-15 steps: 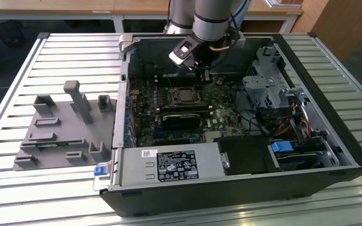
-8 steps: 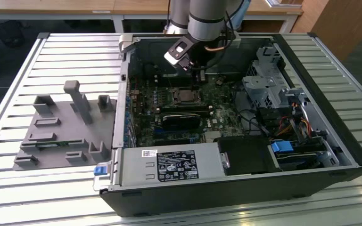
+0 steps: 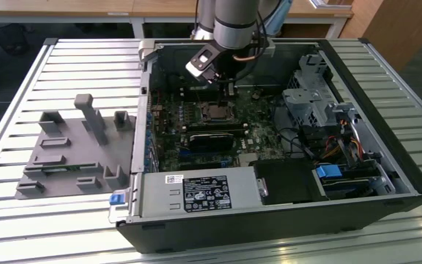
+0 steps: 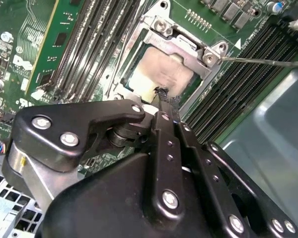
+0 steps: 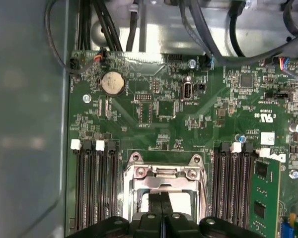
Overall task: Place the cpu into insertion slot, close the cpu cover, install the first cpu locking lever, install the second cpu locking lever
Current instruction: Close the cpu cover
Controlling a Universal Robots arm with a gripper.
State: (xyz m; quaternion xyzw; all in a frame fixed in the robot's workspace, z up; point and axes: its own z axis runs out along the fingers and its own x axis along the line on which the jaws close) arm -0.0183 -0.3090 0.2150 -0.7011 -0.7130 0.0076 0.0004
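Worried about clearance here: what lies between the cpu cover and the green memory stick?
Empty black memory slots lie between the cpu cover and the green memory stick, side by side; both wrist views show it.

- A slatted metal table [image 3: 20, 82] is spreading across most of the exterior view, its pale ribs running from the exterior view's left to its right.
- Bright light is glaring off the slats [image 3: 42, 220] at the near corner on the exterior view's left, washing them almost white.
- Wooden desks [image 3: 72, 6] are standing along the far side behind the table, resting on white legs [image 3: 135, 25].
- A dark floor [image 3: 86, 30] is showing beneath those desks.
- A wooden panel [image 3: 394, 27] is rising at the far corner on the exterior view's right, with more floor lying in shade beside it.
- A dark bulky shape [image 3: 9, 36], too unclear to name, is sitting under the desks on the exterior view's left.
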